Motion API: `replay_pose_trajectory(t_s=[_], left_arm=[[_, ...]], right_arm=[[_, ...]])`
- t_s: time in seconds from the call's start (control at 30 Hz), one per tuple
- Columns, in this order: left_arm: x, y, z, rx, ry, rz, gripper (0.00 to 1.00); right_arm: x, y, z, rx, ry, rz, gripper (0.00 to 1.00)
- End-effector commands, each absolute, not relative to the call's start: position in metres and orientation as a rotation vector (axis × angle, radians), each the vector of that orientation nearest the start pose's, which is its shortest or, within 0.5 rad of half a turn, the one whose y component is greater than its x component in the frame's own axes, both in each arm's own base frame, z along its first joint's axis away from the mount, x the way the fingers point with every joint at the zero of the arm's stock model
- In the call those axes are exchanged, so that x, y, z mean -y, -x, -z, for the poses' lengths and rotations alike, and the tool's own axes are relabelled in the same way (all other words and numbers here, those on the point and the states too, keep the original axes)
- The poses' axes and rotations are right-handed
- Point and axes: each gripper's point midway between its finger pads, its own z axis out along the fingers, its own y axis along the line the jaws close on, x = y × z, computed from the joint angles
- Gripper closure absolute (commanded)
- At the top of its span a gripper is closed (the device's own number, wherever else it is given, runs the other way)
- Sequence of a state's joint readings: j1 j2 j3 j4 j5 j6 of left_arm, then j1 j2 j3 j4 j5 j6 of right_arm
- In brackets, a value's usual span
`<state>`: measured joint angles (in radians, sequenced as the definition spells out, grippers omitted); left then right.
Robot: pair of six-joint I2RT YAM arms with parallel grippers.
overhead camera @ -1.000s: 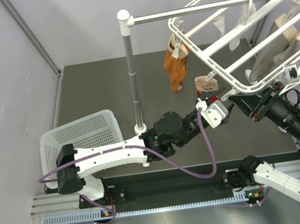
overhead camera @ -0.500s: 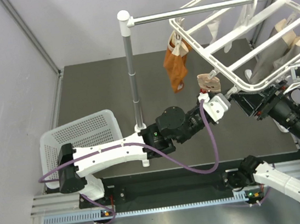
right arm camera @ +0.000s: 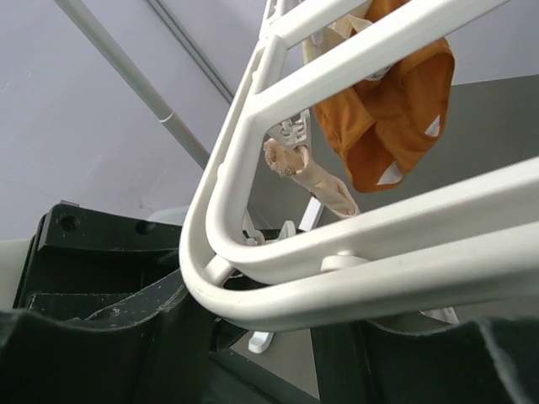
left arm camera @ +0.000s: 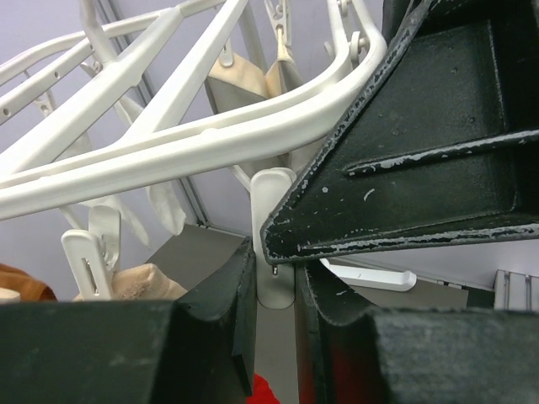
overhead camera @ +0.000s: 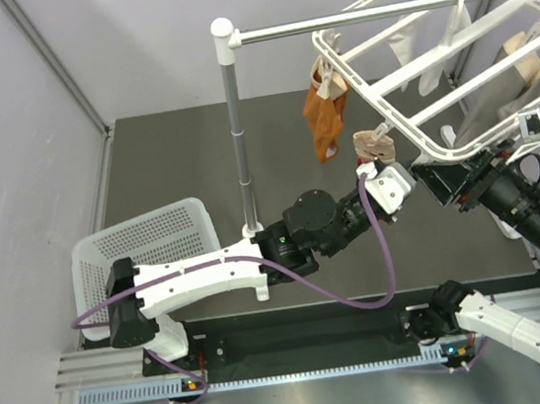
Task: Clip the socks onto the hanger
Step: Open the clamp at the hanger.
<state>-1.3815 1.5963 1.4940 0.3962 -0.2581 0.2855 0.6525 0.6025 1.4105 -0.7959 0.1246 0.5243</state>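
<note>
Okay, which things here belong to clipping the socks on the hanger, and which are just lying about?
For the job: hanger, orange sock, beige sock, clip.
Just standing about: basket, metal stand.

The white rectangular plastic hanger frame (right arm camera: pixel 379 282) and beige fabric sock (overhead camera: pixel 375 144) are plain, the orange fabric sock (overhead camera: pixel 324 120) pale-flecked, the white plastic basket (overhead camera: pixel 155 239) grid-perforated.

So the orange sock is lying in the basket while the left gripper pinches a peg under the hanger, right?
No: the top view shows the orange sock hanging clipped to the hanger, not lying in the basket. The left gripper does pinch a peg under the hanger.
</note>
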Motion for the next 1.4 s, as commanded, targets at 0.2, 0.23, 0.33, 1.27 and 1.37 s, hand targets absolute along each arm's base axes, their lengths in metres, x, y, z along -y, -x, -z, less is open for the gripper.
replay_pose_trajectory(t_s=[0.2,0.23,0.33,1.27,1.37], left_arm=[[0.508,-0.151,-0.445,-1.074,-0.811,0.801,1.0],[0.508,-0.151,-0.444,-1.077,-0.812,0.805,1.0],[0.507,-0.151,-0.447,-1.077,-0.805,0.807,1.0],[0.423,-0.167,-0.441,-1.345,-0.489,0.828,0.1],[0.379,-0.169,-0.417,-1.467,-0.41,0.821,0.12]], right_arm=[[-0.105,-0.145,-0.487,-1.478,-0.01,-0.849,0.57],[-0.105,-0.146,-0.488,-1.468,-0.013,-0.849,0.61],[-0.106,-0.147,-0.484,-1.48,-0.009,-0.847,0.65],[-0.1,-0.16,-0.463,-1.553,-0.056,-0.762,1.0],[-0.099,-0.159,-0.461,-1.561,-0.048,-0.752,1.0]])
